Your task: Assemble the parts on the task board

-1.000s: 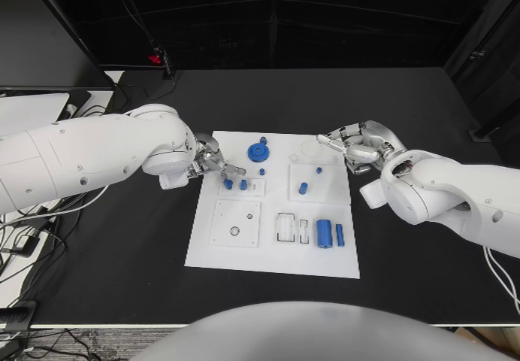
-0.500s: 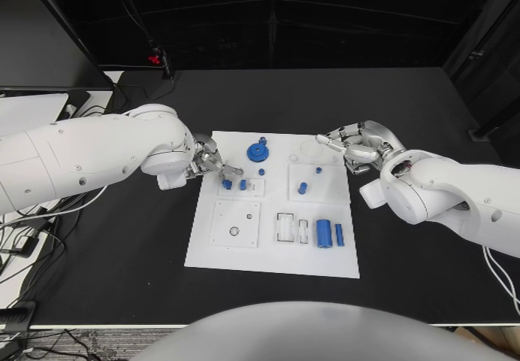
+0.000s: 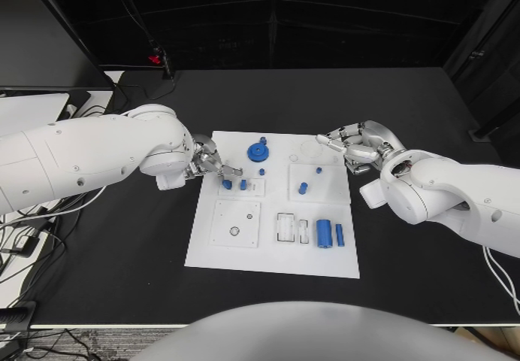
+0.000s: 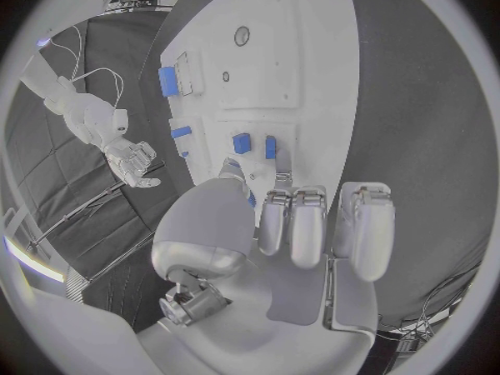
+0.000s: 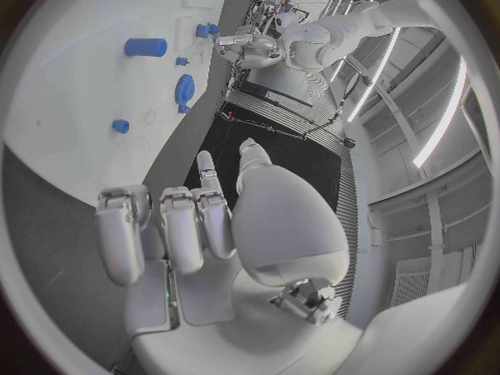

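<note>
head view: white task board (image 3: 275, 254) flat on the black surface (image 3: 130, 278), between two white arms. left hand (image 3: 206, 162) at the board's left edge, fingers (image 3: 225, 171) reaching toward two small blue parts (image 3: 228, 183) standing in a square inset; cannot tell whether anything is pinched. right hand (image 3: 355, 147) at the board's upper right corner, fingers curled inward, nothing visible in them. blue gear (image 3: 258, 153) near the board's top middle, with a small blue peg (image 3: 261, 171) just below. another small blue piece (image 3: 303, 188) in the right-hand square inset. blue cylinder (image 3: 323, 232) and a slimmer blue bar (image 3: 339, 235) lying side by side near the lower right.

left wrist view: left hand's fingertips (image 4: 279, 179) just beside the two blue parts (image 4: 242, 143), contact not clear.
</note>
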### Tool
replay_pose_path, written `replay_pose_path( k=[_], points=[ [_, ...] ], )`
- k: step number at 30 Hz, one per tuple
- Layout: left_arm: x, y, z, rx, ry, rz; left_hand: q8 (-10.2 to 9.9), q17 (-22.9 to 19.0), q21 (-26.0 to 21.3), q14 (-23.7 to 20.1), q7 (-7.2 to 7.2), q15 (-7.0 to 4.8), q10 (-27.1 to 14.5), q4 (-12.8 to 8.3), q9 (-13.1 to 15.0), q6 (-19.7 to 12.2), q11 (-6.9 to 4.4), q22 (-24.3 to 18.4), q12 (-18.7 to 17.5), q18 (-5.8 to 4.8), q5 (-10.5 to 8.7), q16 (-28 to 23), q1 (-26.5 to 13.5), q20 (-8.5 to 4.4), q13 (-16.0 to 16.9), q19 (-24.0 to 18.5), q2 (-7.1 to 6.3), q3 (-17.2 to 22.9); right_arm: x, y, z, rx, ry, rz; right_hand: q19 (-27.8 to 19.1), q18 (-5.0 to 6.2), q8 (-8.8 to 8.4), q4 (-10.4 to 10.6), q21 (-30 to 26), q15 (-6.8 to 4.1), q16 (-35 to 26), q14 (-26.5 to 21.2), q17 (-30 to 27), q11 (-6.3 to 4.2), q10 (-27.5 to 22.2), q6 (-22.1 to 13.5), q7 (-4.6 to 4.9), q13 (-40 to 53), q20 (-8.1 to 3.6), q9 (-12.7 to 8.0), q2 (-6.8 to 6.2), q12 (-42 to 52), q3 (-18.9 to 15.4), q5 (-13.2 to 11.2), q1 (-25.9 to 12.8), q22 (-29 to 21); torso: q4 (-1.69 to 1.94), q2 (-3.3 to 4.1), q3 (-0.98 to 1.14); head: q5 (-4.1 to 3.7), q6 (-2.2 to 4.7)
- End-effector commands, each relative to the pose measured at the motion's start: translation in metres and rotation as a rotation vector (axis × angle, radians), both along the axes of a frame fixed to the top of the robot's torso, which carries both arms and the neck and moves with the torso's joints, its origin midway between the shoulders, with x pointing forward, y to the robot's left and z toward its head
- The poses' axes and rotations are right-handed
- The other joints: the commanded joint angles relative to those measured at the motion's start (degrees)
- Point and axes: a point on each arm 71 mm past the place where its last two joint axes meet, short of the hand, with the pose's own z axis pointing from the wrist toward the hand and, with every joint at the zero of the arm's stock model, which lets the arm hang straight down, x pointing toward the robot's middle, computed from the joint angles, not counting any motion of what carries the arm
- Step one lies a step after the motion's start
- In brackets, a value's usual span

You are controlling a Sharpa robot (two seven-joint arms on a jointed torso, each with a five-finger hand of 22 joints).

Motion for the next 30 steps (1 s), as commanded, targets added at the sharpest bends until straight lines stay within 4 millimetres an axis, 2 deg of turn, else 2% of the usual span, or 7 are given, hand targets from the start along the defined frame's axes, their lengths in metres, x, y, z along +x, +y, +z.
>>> replay_pose_path(
  k=[1, 14, 22, 30],
  points=[
    [-0.0005, -0.0005, 0.0005, -0.003, 0.003, -0.007, 0.24, 15.09, 0.18, 6.03, -0.12, 0.43, 6.08, -0.03, 0.07, -0.45, 0.49, 15.10, -0.26, -0.83, 0.35, 0.05, 0.48, 0.22, 15.00, 5.98, 0.13, -0.36, 0.0002, 0.0013, 0.0007, 0.004, -0.001, 0.008, 5.87, -0.42, 0.27, 0.08, 0.19, 0.29, 0.14, 6.07, 15.06, 0.30, 6.07, -0.62, -0.04, 15.08, 0.35, 0.08, 0.49, 0.14, -0.43, 0.35, 0.15, 15.10, -0.05, -0.01, -0.04, 0.08, 0.00],
    [0.0000, -0.0009, 0.0011, -0.027, -0.005, 0.000, 0.29, 15.09, 0.18, 6.03, -0.13, 0.43, 6.08, -0.01, 0.09, -0.45, 0.49, 15.10, -0.26, -0.83, 0.41, 0.05, 0.50, 0.22, 15.00, 5.98, 0.14, -0.39, 0.0004, 0.0015, 0.0006, 0.004, 0.000, 0.008, 5.87, -0.42, 0.27, 0.08, 0.19, 0.29, 0.14, 6.07, 15.06, 0.30, 6.07, -0.62, -0.04, 15.08, 0.35, 0.08, 0.49, 0.14, -0.43, 0.35, 0.15, 15.10, -0.01, 0.03, 0.02, 0.09, 0.00],
    [-0.0005, -0.0005, 0.0007, -0.030, 0.006, 0.004, 0.31, 15.09, 0.18, 6.03, -0.13, 0.44, 6.08, 0.00, 0.10, -0.45, 0.49, 15.10, -0.26, -0.83, 0.42, 0.05, 0.49, 0.23, 15.00, 5.98, 0.15, -0.41, 0.0003, 0.0012, 0.0006, 0.004, -0.001, 0.007, 5.87, -0.42, 0.27, 0.08, 0.19, 0.29, 0.14, 6.07, 15.06, 0.30, 6.07, -0.62, -0.04, 15.08, 0.35, 0.08, 0.49, 0.14, -0.43, 0.35, 0.15, 15.10, -0.08, 0.00, -0.02, 0.03, 0.00],
    [-0.0013, -0.0004, 0.0004, -0.045, 0.017, 0.007, 0.36, 15.09, 0.18, 6.03, -0.13, 0.45, 6.08, 0.03, 0.12, -0.45, 0.49, 15.10, -0.26, -0.83, 0.45, 0.05, 0.47, 0.23, 15.00, 5.98, 0.17, -0.45, 0.0004, 0.0011, 0.0005, 0.004, -0.001, 0.007, 5.87, -0.42, 0.27, 0.08, 0.19, 0.29, 0.14, 6.07, 15.06, 0.30, 6.07, -0.62, -0.04, 15.08, 0.35, 0.08, 0.49, 0.14, -0.43, 0.35, 0.15, 15.10, 0.00, 0.04, 0.00, -0.01, 0.00]
  ],
)
